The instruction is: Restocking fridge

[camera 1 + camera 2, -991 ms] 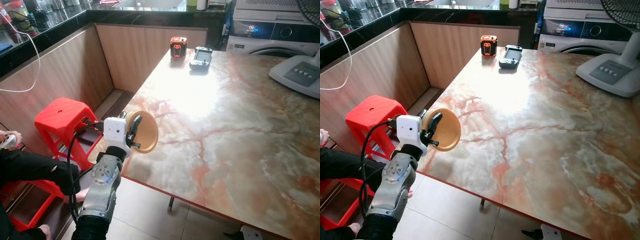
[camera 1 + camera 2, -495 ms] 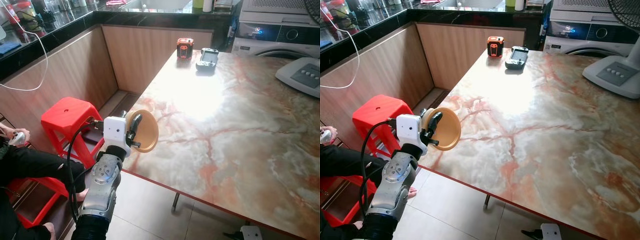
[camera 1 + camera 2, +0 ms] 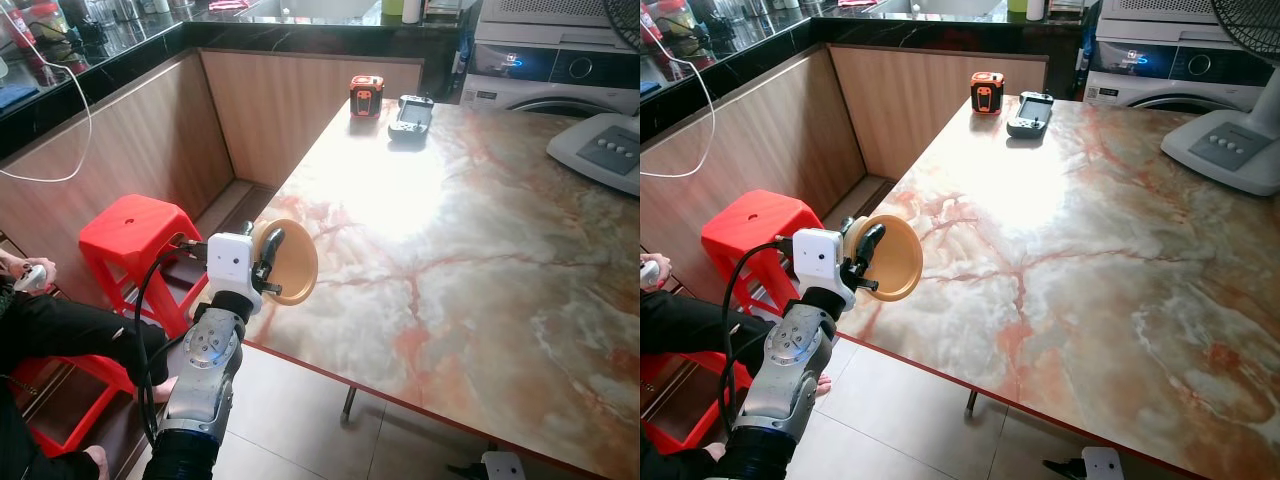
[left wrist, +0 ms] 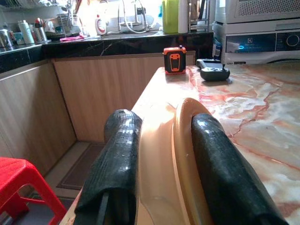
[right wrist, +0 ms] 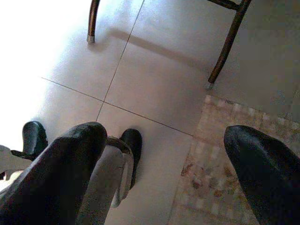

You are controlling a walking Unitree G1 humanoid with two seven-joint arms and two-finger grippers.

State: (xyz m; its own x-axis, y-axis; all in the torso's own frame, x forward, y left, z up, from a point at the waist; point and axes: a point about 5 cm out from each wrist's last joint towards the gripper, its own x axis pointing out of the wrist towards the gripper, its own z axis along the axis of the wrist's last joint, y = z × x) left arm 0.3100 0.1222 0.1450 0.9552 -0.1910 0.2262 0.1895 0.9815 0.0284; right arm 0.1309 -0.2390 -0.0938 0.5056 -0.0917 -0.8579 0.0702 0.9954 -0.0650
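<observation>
At about nine o'clock in the head views a seated person's hand [image 3: 22,276] is seen with a small white controller, beside a red plastic stool [image 3: 132,235]. Just right of the stool the left gripper [image 3: 272,262] is raised at the near left edge of the marble table [image 3: 470,250], its black fingers [image 4: 117,159] clenched on the rim of a tan bowl [image 3: 292,262], which is held on edge with one finger on each side of the wall (the hollow is turned toward the table). Toward twelve o'clock, at the table's far end, an orange-and-black device [image 3: 364,96] and a dark handheld console [image 3: 410,114] are set close together. At two o'clock a white fan base [image 3: 600,150] is found. The right gripper [image 5: 159,187] is hung over the tiled floor [image 5: 154,79], its fingers spread wide and released.
</observation>
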